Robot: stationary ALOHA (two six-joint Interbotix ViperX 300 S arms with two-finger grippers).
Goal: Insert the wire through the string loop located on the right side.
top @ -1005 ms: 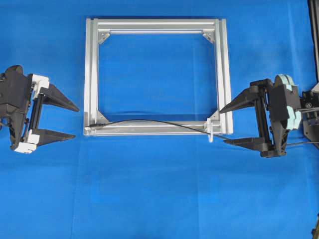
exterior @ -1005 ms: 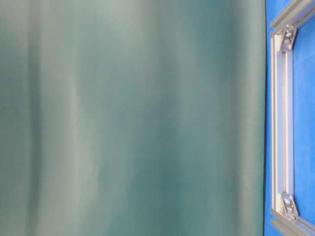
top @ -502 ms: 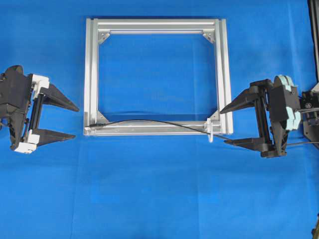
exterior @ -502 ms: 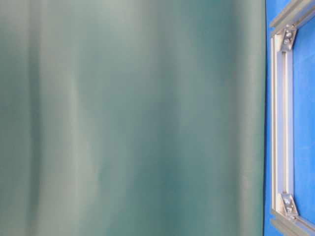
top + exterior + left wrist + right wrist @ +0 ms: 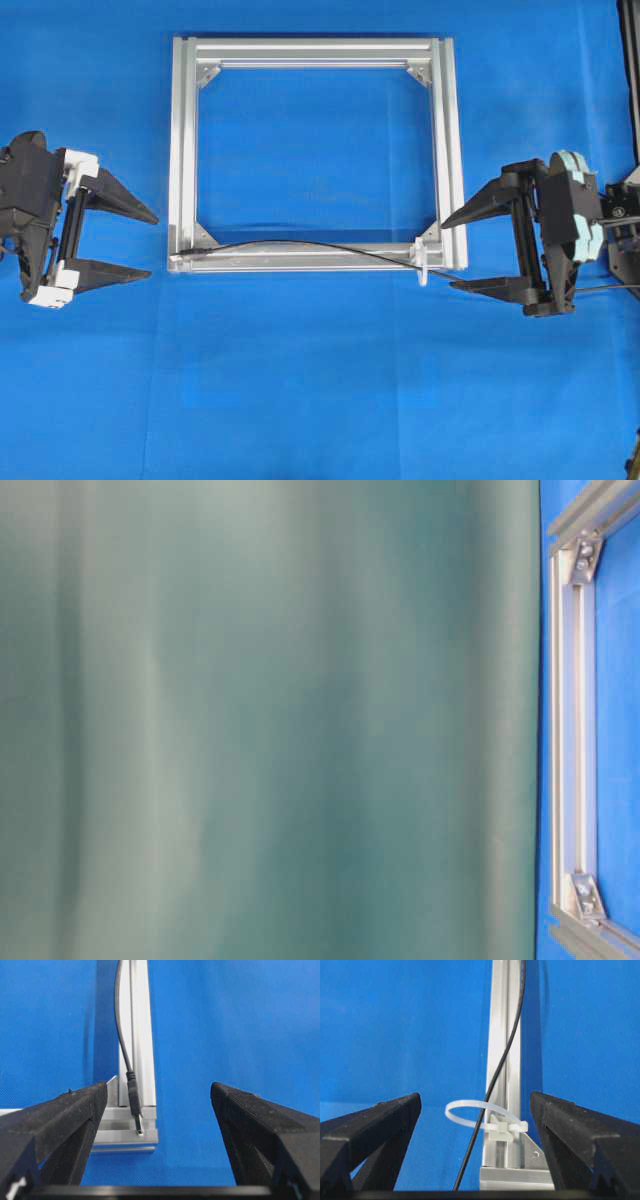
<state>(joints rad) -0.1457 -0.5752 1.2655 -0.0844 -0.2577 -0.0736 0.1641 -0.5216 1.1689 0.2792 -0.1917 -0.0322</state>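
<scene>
Overhead: left gripper (image 5: 152, 244) and right gripper (image 5: 446, 251) both stand wide and empty, one off each side of the frame (image 5: 180, 150). The wire (image 5: 300, 243) lies along the near rail; the string loop (image 5: 423, 270) sits just ahead of the right gripper.

Table-level: mostly blocked; nothing usable.

Left wrist: the plug tip (image 5: 135, 1110) lies ahead, between the open fingers.

Right wrist: the wire appears already through the loop. Judged complete; only checking remains.

Left gripper (image 5: 152, 243) jaws spread wide, right gripper (image 5: 445, 250) likewise, facing inward
</scene>
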